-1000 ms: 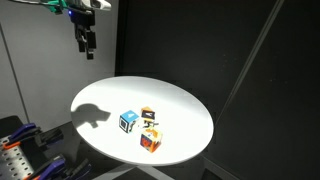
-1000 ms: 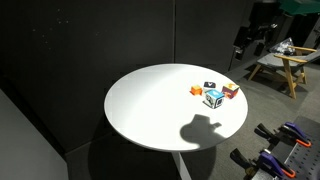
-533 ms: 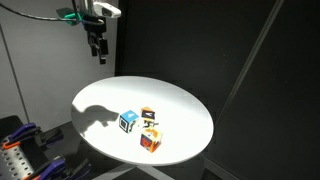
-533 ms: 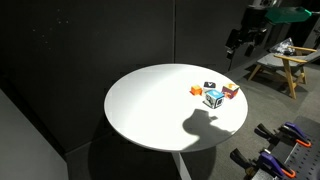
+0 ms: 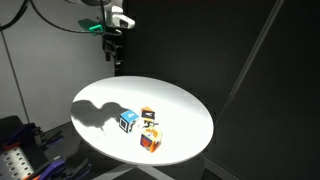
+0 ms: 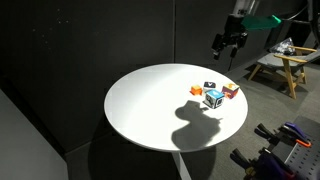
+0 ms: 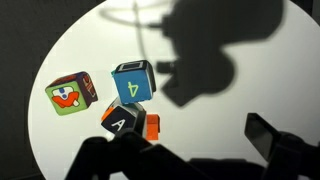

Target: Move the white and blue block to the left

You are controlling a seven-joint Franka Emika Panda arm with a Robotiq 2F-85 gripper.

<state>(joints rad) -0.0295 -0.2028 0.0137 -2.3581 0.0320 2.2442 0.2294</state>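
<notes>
The white and blue block (image 5: 129, 121) (image 6: 213, 98) sits on the round white table (image 5: 110, 95) (image 6: 150, 110), well in from its edge, close beside two other cubes. In the wrist view the white and blue block (image 7: 133, 81) shows a face with a "4". My gripper (image 5: 117, 52) (image 6: 222, 45) hangs high above the table's rim, well apart from the cubes. Its jaws stand open with nothing between them. The gripper (image 7: 185, 142) comes in dark from the bottom of the wrist view, and its shadow falls on the tabletop.
An orange-and-white cube with black marks (image 5: 150, 116) (image 7: 125, 122) and a red/orange-and-blue cube (image 5: 150, 140) (image 6: 231, 91) (image 7: 72, 94) lie next to the block. Black curtains surround the table. A wooden chair (image 6: 283, 62) stands behind, and coloured clamps (image 5: 15, 150) are beside the table.
The arm has swung sideways through the air towards the table, and its shadow has slid across the tabletop towards the cubes. The jaws stay open. The cubes have not moved.
</notes>
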